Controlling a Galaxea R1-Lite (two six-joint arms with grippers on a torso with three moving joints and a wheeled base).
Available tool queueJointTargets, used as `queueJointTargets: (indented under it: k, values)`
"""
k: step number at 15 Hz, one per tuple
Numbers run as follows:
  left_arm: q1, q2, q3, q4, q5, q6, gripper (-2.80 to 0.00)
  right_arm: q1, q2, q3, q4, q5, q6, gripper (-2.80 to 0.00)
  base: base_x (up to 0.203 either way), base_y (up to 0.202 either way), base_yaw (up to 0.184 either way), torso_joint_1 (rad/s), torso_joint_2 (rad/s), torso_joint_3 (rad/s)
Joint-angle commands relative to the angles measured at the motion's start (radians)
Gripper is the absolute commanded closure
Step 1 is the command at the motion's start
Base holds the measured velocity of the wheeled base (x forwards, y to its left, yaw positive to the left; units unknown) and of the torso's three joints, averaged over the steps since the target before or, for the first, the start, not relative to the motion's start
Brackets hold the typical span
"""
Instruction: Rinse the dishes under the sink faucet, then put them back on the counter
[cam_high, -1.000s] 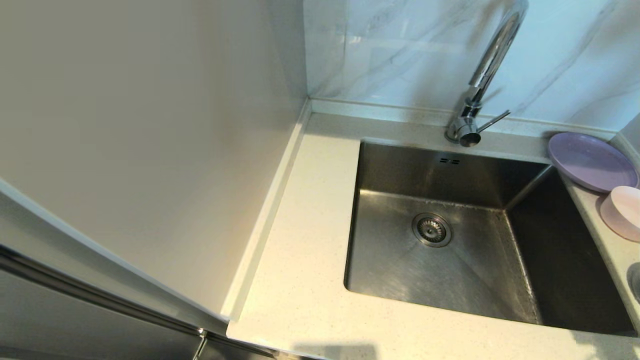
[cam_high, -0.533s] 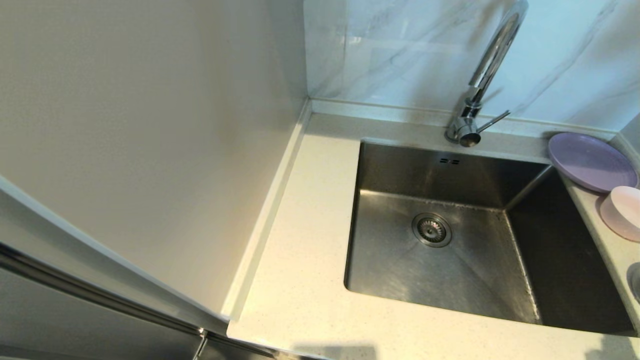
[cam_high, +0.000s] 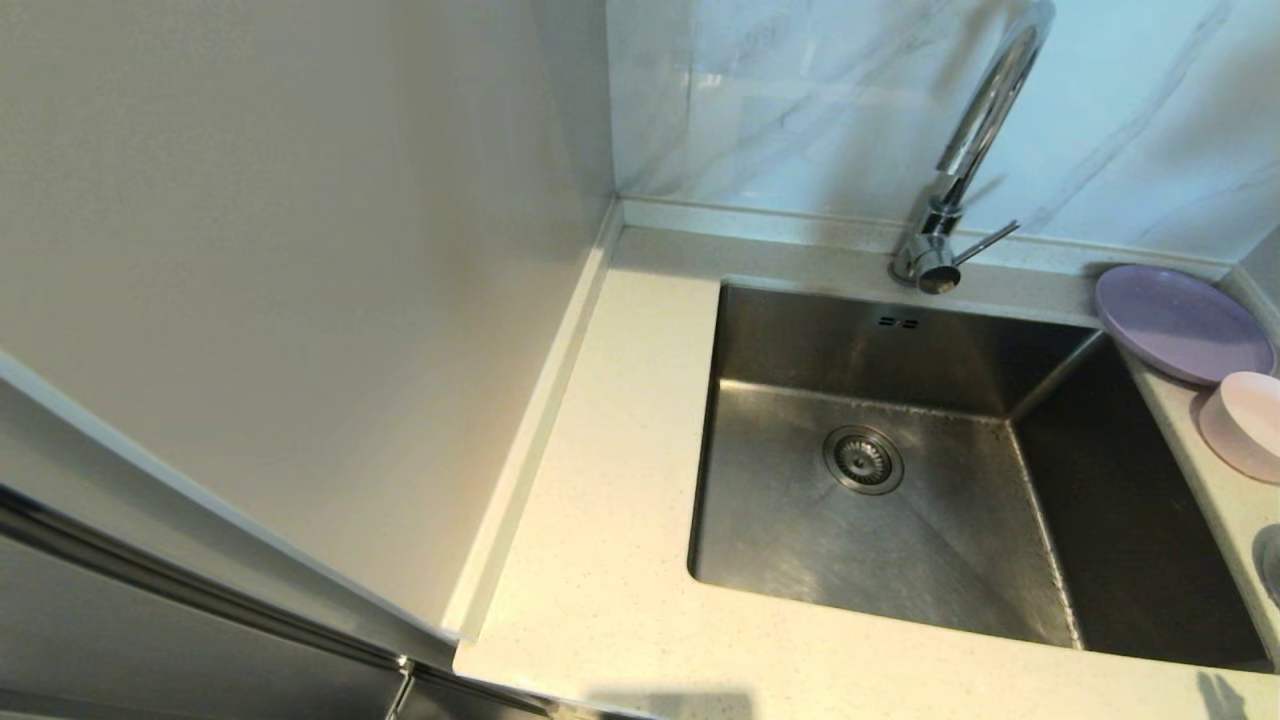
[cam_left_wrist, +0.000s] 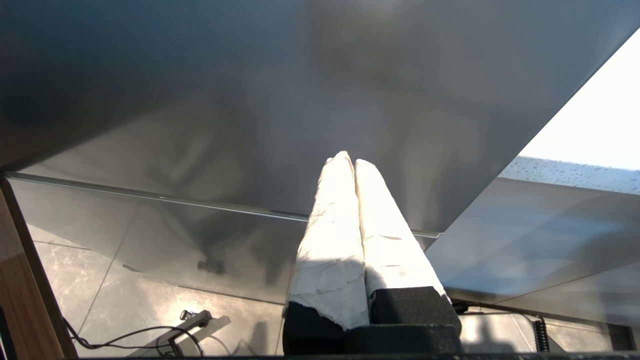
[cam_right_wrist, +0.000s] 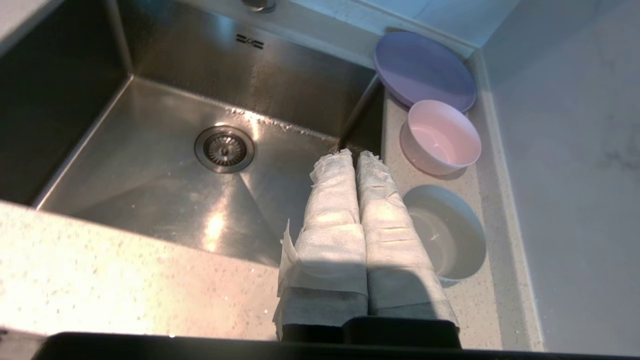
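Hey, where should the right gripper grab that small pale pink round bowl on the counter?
Probably on the rim of the small pale pink round bowl, at its sink-side edge. It sits upright and open, so one finger can drop inside and one outside. The lavender-purple plate touches or overlaps its far side, and the wall crowds the other. The right gripper is shut and must open first.

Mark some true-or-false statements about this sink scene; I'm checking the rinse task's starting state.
1. The plate lies in the basin. False: it rests on the counter beside the basin.
2. The pink bowl sits between the plate and a white bowl. True.
3. The right pincer holds the pink bowl. False: it is shut and holds nothing.
4. Water runs from the faucet. False: no stream shows.
5. The left pincer is shut, away from the sink. True.
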Motion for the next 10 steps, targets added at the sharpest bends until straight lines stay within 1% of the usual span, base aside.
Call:
queueJointTargets:
  k: [1, 4, 7, 10]
  values:
    - [0.000, 0.000, 0.000, 0.000, 0.000, 0.000, 0.00, 0.011, -0.077, 0.075, 0.000, 0.001, -0.009, 0.00, 0.000, 0.000, 0.000, 0.000, 0.00, 0.000]
    - [0.000, 0.000, 0.000, 0.000, 0.001, 0.000, 0.00, -0.002, -0.159, 0.169, 0.002, 0.004, -0.004, 0.00, 0.000, 0.000, 0.000, 0.000, 0.00, 0.000]
    - [0.000, 0.000, 0.000, 0.000, -0.001, 0.000, 0.00, -0.016, -0.197, 0.218, 0.003, 0.012, 0.001, 0.00, 0.000, 0.000, 0.000, 0.000, 0.00, 0.000]
    - [0.000, 0.000, 0.000, 0.000, 0.001, 0.000, 0.00, -0.017, -0.252, 0.285, 0.003, 0.072, 0.001, 0.00, 0.000, 0.000, 0.000, 0.000, 0.00, 0.000]
